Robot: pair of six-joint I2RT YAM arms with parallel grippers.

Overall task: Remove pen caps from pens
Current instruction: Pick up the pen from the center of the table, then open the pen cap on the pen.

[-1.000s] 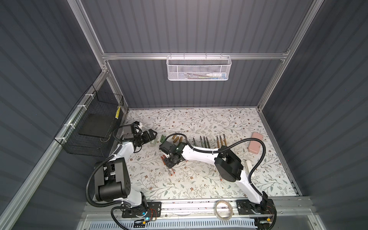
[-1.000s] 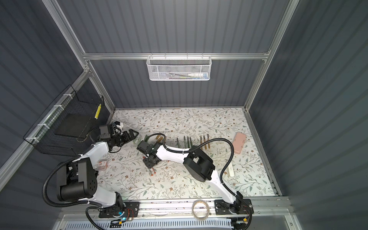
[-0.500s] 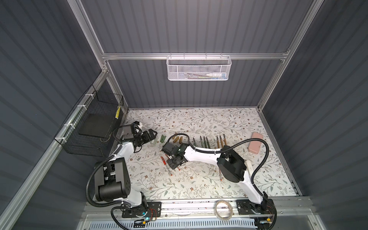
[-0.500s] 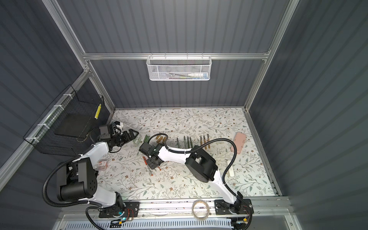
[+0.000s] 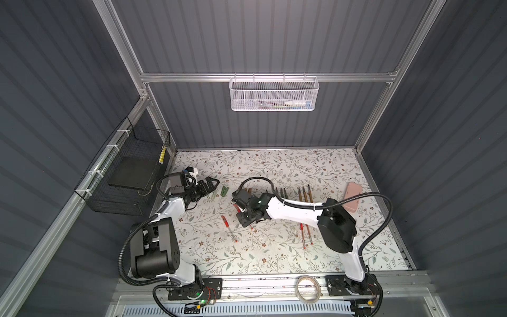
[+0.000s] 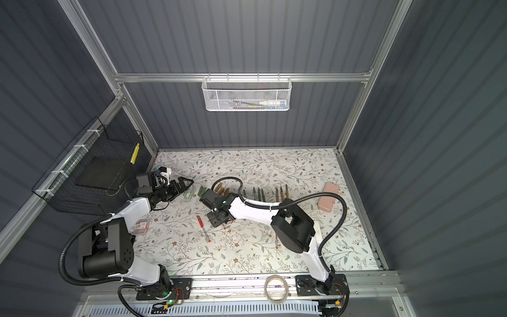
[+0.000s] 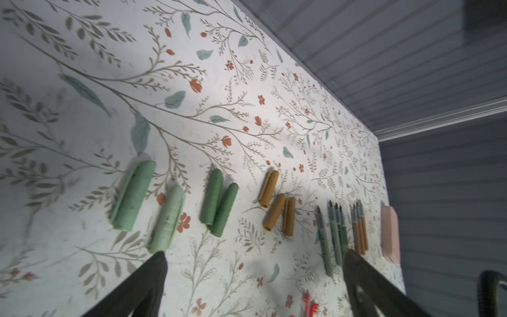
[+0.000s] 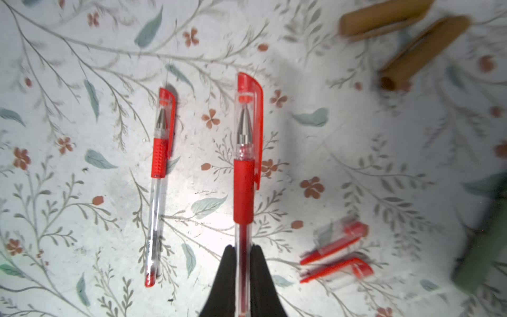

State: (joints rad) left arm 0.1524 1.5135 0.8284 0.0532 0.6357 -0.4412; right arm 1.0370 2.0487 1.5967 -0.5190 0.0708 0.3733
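Right wrist view: my right gripper is clenched on the clear barrel of the red pen, just behind its rubber sleeve. The pen runs straight out from between the fingers, and its cap sits on the far end with the metal tip showing through the clear plastic. I cannot tell from here whether the pen is lifted or resting on the bench. A second capped pen lies beside it, apart, and two loose red caps lie on the other side.

In a top view my left gripper stands released with its fingers spread, near the green caps and well apart from the held pen.

I judge the pen light and stiff, with a smooth barrel that could slide or swivel in a narrow pinch. The cap looks like a push-on fit, thin-walled, with a clip down one side. I would take it across its body near the closed end, clear of the clip, and pull straight along the pen's length. A sideways tug would likely twist the barrel in my grip. Holding closer to the ribbed sleeve would give more friction.
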